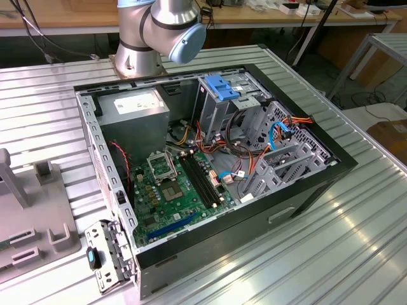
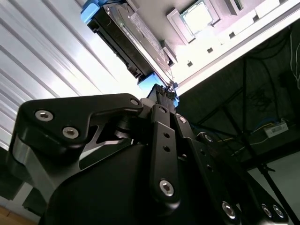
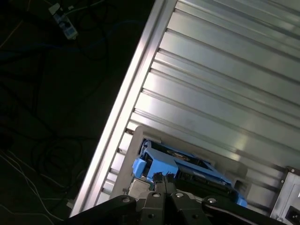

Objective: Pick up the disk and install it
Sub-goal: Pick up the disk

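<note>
Looking at the whole bench, the ribbed metal table point(image 1: 356, 241) carries the open PC case point(image 1: 305, 190), with the arm's base point(image 1: 159, 32) at about 12 o'clock of the case in the exterior view. Inside the case, the metal drive cage point(image 1: 219, 111) sits at roughly 1 o'clock, with its light-blue latch point(image 1: 224, 86) on top. The disk point(image 2: 124, 40) isn't in there yet. Both wrist views show it lying in a pale holder point(image 3: 136, 140) on the table, close to the table's edge, with its bright blue carrier rail point(image 3: 140, 166) wrapped round it. The gripper point(image 3: 161, 177) is right at one end of that rail, fingertips pinched together with no gap I can see. I can't tell whether they touch the plastic or hover just off it, and nothing looks caught between them. So I'd call this the pick-up stage, barely begun. To do it well, I reckon the fingers want to spread wide enough to straddle the drive, square up with its long sides, and bite on the solid body or rail, not a thin tab, keeping it level so it lifts clear of the holder without snagging.
</note>
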Available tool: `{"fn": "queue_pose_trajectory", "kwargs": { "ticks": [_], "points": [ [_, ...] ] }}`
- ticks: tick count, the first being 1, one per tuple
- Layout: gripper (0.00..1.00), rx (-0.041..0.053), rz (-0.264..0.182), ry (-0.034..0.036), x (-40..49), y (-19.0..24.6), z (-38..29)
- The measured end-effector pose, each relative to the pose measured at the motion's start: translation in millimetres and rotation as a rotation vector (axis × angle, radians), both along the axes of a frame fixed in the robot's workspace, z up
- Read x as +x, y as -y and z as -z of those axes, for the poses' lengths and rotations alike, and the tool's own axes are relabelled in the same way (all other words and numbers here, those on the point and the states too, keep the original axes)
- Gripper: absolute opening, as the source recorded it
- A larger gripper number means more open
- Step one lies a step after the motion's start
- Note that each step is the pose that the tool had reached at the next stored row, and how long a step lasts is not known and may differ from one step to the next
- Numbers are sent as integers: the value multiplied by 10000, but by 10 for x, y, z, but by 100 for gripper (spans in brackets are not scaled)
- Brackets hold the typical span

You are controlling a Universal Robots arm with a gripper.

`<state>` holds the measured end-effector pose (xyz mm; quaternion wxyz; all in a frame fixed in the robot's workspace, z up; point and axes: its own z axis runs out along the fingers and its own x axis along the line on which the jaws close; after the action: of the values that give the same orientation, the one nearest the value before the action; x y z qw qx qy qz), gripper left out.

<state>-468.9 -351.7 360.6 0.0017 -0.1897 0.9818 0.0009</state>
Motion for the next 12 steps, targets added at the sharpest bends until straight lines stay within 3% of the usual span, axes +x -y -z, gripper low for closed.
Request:
{"fn": "queue_pose_trajectory", "kwargs": {
  "ticks": [12],
  "points": [
    [11,0,-397,0,0,0,0]
  ]
}}
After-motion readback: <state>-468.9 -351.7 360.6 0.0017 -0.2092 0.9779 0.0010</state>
